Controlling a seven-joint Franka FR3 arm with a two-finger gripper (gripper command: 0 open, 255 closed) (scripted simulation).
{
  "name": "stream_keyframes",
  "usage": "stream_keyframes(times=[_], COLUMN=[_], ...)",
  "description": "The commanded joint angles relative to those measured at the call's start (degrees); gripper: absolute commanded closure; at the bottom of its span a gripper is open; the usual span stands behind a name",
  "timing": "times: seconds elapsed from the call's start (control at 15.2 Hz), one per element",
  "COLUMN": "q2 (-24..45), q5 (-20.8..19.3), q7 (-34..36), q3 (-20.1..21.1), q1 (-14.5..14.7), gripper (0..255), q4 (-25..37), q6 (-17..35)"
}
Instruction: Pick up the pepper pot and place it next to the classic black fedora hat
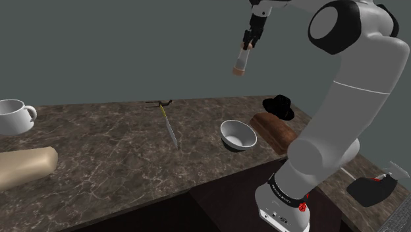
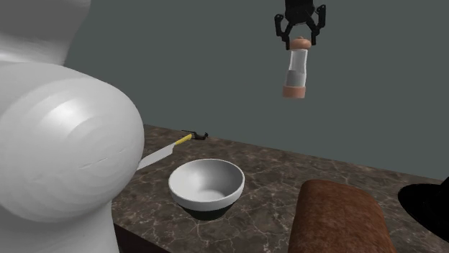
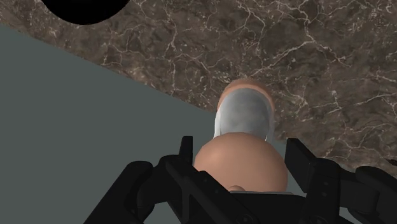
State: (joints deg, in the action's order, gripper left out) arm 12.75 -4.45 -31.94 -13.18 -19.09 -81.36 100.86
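Note:
The pepper pot [image 1: 240, 62] is a clear cylinder with tan wooden ends. It hangs high above the dark marble counter [image 1: 118, 158], clasped at its top by my black gripper [image 1: 249, 38], which is shut on it. From the second exterior view the pot [image 2: 296, 70] dangles slightly tilted under the gripper [image 2: 300, 36]. In the wrist view the pot [image 3: 245, 118] sits between the fingers [image 3: 302, 159]. The black fedora hat [image 1: 280, 106] rests at the counter's far right end; its brim [image 2: 428, 205] and crown [image 3: 83, 9] also show.
A white bowl [image 1: 238, 134] stands near the counter's front edge, beside a brown loaf [image 1: 275, 129]. A yellow-handled knife [image 1: 169, 126] lies mid-counter. A white mug [image 1: 14, 116] and a tan roll [image 1: 23, 166] sit at the shoulder view's left. A grey wall backs the counter.

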Motion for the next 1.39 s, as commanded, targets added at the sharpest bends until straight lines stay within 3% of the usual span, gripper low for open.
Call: stream_keyframes(times=[0.0, 0.73, 1.32], q2=[-0.09, 3.12, 2.1], q5=[0.57, 4.66, 4.22], q7=[-2.93, -17.41, -16.82], q3=[-1.01, -5.77, -5.64], q1=[-1.83, -11.56, -11.06], gripper=[255, 255, 255], q4=[-0.11, 3.68, -4.68], q6=[0.35, 0.8, 8.16])
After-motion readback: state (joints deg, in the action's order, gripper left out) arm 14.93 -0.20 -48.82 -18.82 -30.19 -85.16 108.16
